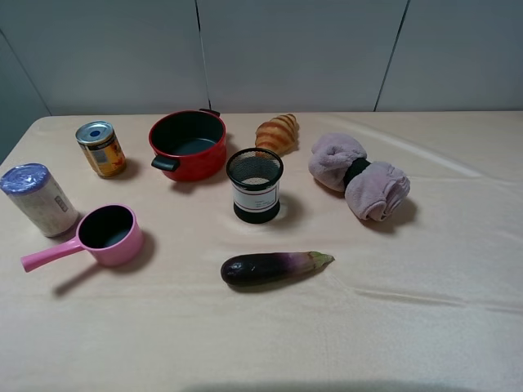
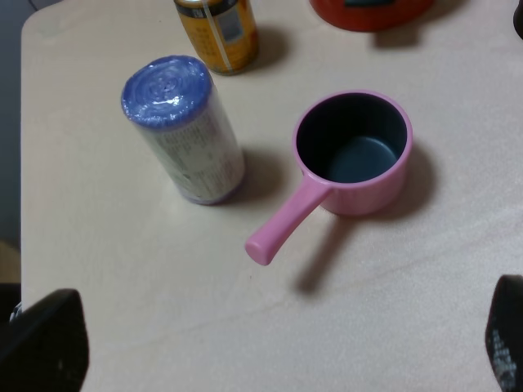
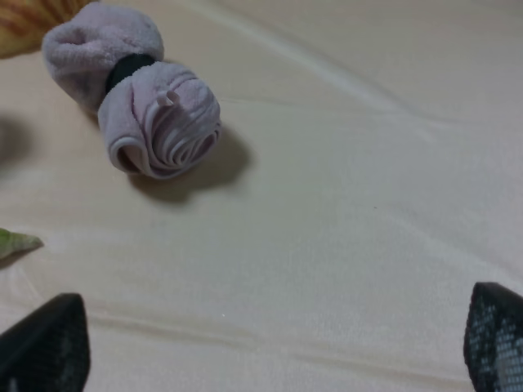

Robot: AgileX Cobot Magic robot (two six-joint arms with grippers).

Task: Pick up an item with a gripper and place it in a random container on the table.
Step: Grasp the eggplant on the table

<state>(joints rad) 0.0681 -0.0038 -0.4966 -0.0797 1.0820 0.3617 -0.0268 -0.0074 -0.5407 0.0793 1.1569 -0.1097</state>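
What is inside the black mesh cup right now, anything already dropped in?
The mesh cup looks empty: only pale table cloth shows through its open top. Its lower inside is hidden behind the white label band. The eggplant lies on the table in front of it.

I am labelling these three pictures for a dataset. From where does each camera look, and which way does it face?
Exterior high: mounted high, looking down at the table; no robot part shows.
Left wrist: looks down past open left gripper at the pink saucepan, also in the exterior view.
Right wrist: looks down past open right gripper at the rolled pink towel, also in the exterior view.
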